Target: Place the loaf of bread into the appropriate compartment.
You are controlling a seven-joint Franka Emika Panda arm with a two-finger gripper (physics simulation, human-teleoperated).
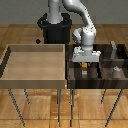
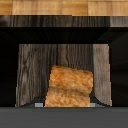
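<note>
The loaf of bread (image 2: 70, 86) is showing as an orange-brown, crusty rounded lump in the wrist view; in the exterior view it (image 1: 87, 64) is appearing only as a tiny orange speck; it is sitting over a dark-brown, wood-walled compartment (image 2: 31, 70) of the divided bin.

Orange-brown loaf of bread (image 2: 70, 86) fills centre, dark wooden bin (image 2: 60, 26) walls behind and beside.

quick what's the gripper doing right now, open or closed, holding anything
Gripper: shut on the bread, over a cell of the dark bin.
</note>
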